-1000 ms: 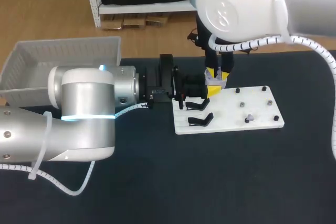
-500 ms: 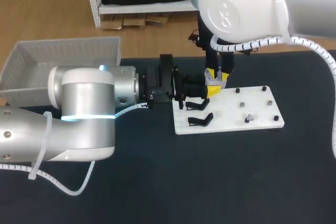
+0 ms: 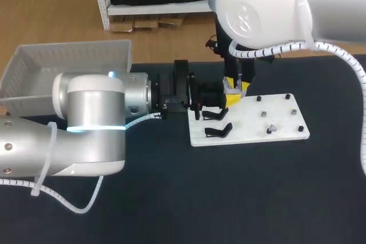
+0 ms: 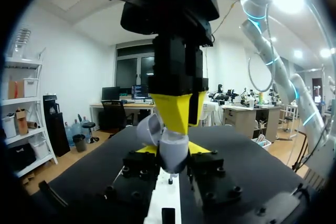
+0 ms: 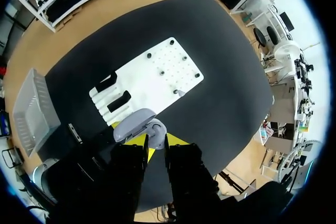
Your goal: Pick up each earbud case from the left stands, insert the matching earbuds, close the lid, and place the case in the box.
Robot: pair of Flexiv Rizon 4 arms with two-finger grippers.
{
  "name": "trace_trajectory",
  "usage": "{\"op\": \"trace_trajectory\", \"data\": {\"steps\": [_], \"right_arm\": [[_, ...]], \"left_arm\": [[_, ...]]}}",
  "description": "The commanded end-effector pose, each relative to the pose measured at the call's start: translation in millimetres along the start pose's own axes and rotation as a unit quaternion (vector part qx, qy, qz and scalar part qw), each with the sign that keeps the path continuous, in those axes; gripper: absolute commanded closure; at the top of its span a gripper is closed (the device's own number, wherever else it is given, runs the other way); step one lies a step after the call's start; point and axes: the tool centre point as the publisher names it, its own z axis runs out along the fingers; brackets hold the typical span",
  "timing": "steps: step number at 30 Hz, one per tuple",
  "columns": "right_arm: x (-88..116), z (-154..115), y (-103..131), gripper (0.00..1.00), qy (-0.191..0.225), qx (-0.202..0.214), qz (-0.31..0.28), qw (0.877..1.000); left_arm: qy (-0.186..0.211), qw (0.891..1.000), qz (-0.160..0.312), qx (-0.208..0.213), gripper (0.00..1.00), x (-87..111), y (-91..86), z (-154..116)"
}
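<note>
1. Step in hand: my right gripper (image 5: pixel 156 139) is pressed together on the earbud case (image 5: pixel 137 123), pinching it from two sides. The lid stands open, so I judge this to be the stage between pick-up and earbud insertion. I cannot see whether the case holds an earbud.
2. Next move, as I judge it: the case already has a second steady hold from my left gripper, so my right gripper can let go and fetch an earbud. The open cavity must face up, and the hinge must not be squeezed.
3. Nearest the right gripper: the case sits between its yellow tips, lid swung to one side, raised above the white board (image 5: pixel 152 77).
4. Just beside it: my left gripper (image 3: pixel 222 100) comes in level from the side, right at the case. It is clamped on the case.
5. Below the grippers: two black stands (image 5: pixel 118 100) lie on the near part of the board, both bare.
6. Farther ahead: one loose earbud (image 5: pixel 179 93) lies among the pegs, well apart from the case.
7. Farthest: the box (image 3: pixel 68 55) lies beyond the left arm, off the board.
</note>
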Motion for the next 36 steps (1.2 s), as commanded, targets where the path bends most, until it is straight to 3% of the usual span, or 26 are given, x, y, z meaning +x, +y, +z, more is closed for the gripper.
{"op": "trace_trajectory", "data": {"steps": [1, 3, 6, 15, 24, 27, 36], "right_arm": [[-0.7, 1.7, 0.4, 1.00, 0.001, 0.001, -0.001, 1.000], [-0.6, 0.9, 0.3, 0.77, 0.001, 0.000, -0.001, 1.000], [0.8, -2.3, 0.3, 0.69, -0.001, -0.002, -0.004, 1.000], [14.3, -23.0, -8.9, 0.70, -0.010, -0.038, -0.035, 0.999], [33.0, -26.1, -46.6, 0.52, -0.055, -0.112, -0.139, 0.982], [36.9, -22.6, -60.0, 0.02, -0.065, -0.127, -0.153, 0.978], [37.1, -11.8, -92.5, 0.00, -0.123, -0.141, -0.143, 0.972]], "left_arm": [[-0.005, 1.000, 0.003, -0.006, 1.00, -0.4, -1.2, 0.2], [-0.005, 1.000, 0.003, -0.006, 1.00, -0.4, -1.2, 0.2], [-0.005, 1.000, 0.003, -0.006, 1.00, -0.4, -1.2, 0.2], [-0.005, 1.000, 0.003, -0.006, 1.00, -0.4, -1.2, 0.2], [-0.005, 1.000, 0.003, -0.006, 1.00, -0.4, -1.2, 0.2], [-0.005, 1.000, 0.003, -0.006, 1.00, -0.4, -1.2, 0.2], [-0.005, 1.000, 0.003, -0.006, 1.00, -0.4, -1.2, 0.2]]}}
